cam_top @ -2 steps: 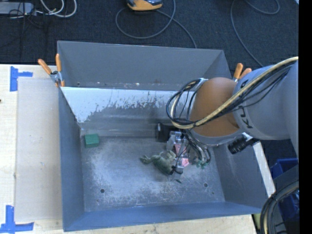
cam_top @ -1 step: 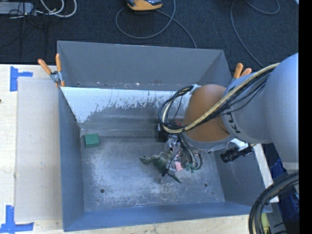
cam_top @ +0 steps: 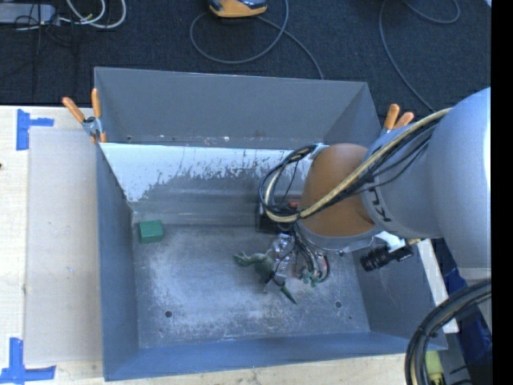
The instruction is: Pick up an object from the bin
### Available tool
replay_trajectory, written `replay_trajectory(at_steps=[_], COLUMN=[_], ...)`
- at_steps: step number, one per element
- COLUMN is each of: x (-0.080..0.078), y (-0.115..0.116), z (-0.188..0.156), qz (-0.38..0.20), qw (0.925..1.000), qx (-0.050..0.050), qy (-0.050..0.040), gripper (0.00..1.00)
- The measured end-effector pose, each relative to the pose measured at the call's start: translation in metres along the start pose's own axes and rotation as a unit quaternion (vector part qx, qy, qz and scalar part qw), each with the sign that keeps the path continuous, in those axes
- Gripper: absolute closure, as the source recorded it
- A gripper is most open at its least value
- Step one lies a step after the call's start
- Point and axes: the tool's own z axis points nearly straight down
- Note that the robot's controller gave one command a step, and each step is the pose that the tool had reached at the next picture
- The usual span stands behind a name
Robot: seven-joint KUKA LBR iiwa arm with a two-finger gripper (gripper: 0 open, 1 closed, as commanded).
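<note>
Grey metal bin [cam_top: 200, 319], scuffed floor; dark green spindly thing [cam_top: 255, 259] lies mid-floor, just beside the gripper [cam_top: 287, 273]; claw state we cannot tell; green block [cam_top: 150, 231] well apart at far left; we judge the grasp in hand; next calls for a sure hold, then lifting.

The single camera looks down on the bin [cam_top: 240, 119] from above, slightly to one side, the arm [cam_top: 457, 175] entering from its right.
</note>
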Motion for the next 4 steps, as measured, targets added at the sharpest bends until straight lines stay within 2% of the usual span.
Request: replay_trajectory(at_steps=[1,2,3,4], x=[0.000,0.002,0.000,0.002], y=[0.000,-0.001,0.000,-0.001], z=[-0.002,-0.013,-0.032,-0.043], qz=[0.001,0.001,0.000,0.000], qw=[1.0000,1.0000,1.0000,1.0000], qx=[0.000,0.001,0.000,0.001], qy=[0.0000,0.0040,0.0003,0.0029], gripper=[1.00,1.00,1.00,1.00])
